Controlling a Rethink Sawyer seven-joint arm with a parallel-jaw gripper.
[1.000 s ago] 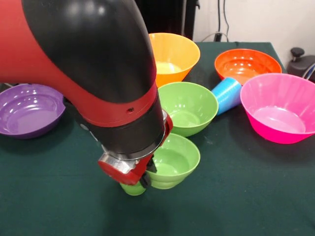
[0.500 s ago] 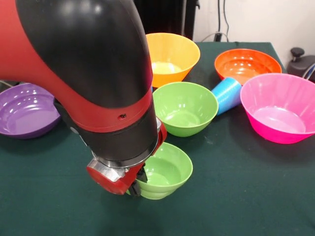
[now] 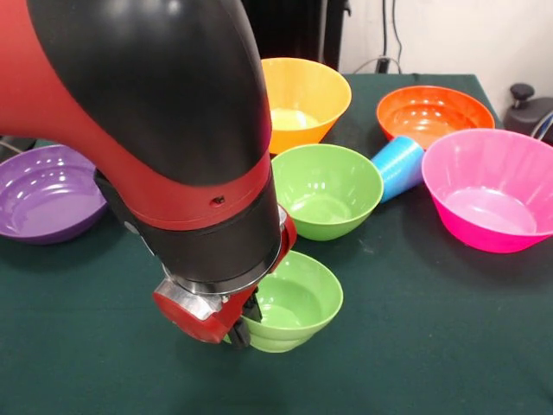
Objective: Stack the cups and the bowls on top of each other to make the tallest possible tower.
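Dark green table before a pale wall

The table (image 3: 449, 346), covered in dark green cloth, fills most of the view. Beyond its far edge a white wall (image 3: 467, 35) carries hanging black cables (image 3: 390, 30); a dark panel (image 3: 289, 30) stands beside it, and a black knobbed device (image 3: 529, 108) sits off the right edge.

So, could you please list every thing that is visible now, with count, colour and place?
small green bowl: 1, lime green, near middle, partly behind the gripper
larger green bowl: 1, green, centre
yellow-orange bowl: 1, far centre
orange bowl: 1, far right
pink bowl: 1, right edge
purple bowl: 1, left edge
blue cup: 1, light blue, lying tilted between larger green bowl and pink bowl
table: 1, dark green cloth
dark object: 1, beyond the table's right corner, unclear
arm: 1, red and black, left
gripper: 1, at small green bowl's rim, dark fingers visible
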